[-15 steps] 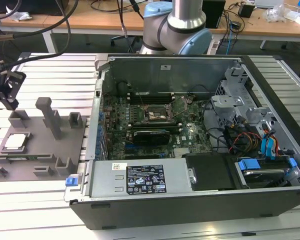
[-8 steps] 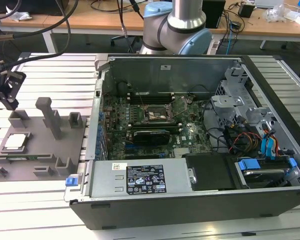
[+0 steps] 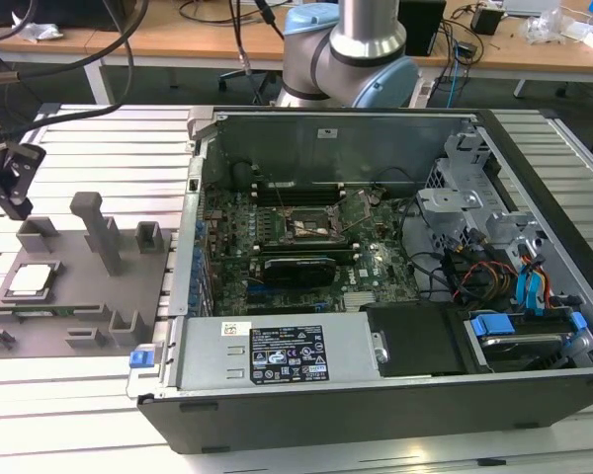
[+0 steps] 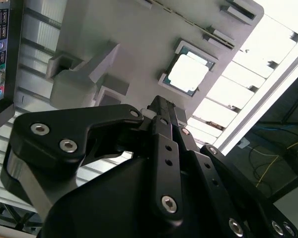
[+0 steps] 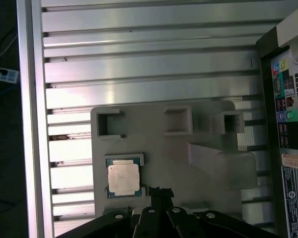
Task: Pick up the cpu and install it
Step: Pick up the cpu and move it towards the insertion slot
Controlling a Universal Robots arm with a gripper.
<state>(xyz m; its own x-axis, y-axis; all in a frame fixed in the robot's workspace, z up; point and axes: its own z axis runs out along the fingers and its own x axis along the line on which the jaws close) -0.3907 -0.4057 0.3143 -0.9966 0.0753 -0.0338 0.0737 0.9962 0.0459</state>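
Note:
The cpu (image 3: 32, 279) is a small square chip with a shiny silver top, lying flat in a recess of the grey tray (image 3: 79, 296) at the exterior view's left. It also shows in both wrist views, as the cpu (image 5: 123, 179) and the cpu (image 4: 188, 74). My black gripper (image 3: 13, 202) hangs in the air above the tray's far left corner, clear of the chip. Its fingers (image 5: 154, 191) are pressed together with nothing between them, and the gripper (image 4: 162, 106) points down toward the tray. The dark socket (image 3: 316, 226) sits on the motherboard inside the open computer case.
The open case (image 3: 395, 395) fills the middle and right of the slatted metal table (image 3: 69, 148). Tall grey posts (image 3: 101, 229) rise from the tray beside the chip. Cables and drive cages (image 3: 494, 247) crowd the case's right side. The arm's base (image 3: 351, 59) stands behind the case.

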